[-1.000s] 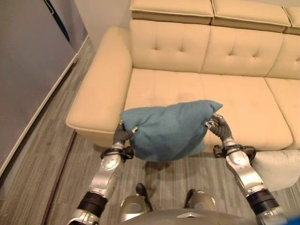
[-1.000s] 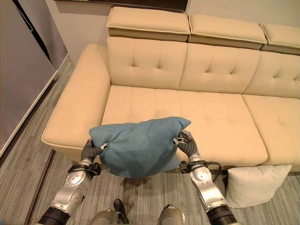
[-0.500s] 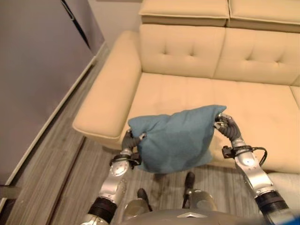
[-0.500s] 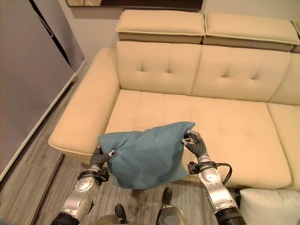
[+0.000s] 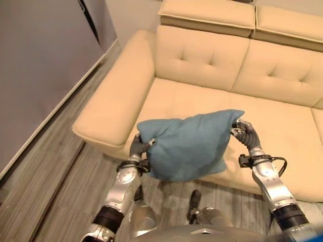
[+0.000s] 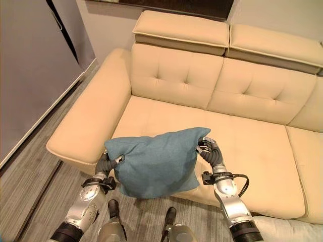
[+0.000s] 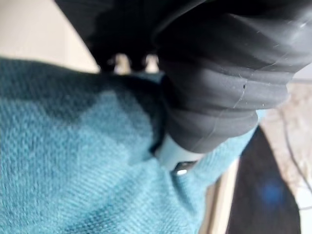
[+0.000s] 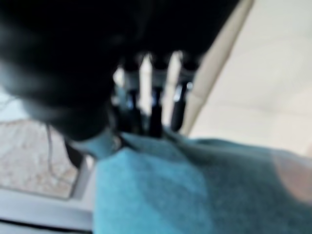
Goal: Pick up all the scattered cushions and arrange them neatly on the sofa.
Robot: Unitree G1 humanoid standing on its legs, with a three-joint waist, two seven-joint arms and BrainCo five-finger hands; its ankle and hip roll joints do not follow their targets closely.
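Left hand (image 6: 103,166): fingers curled into the cushion's left corner.
Right hand (image 6: 212,152): fingers clamped on its right corner.
Teal fabric cushion (image 6: 154,161): hung between both hands, over the front edge of the seat.
Cream tufted leather sofa (image 6: 176,83): behind.

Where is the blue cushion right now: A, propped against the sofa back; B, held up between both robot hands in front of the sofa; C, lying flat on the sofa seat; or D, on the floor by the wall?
B: the blue cushion hangs clear of the sofa, with the left hand and right hand gripping its opposite ends.
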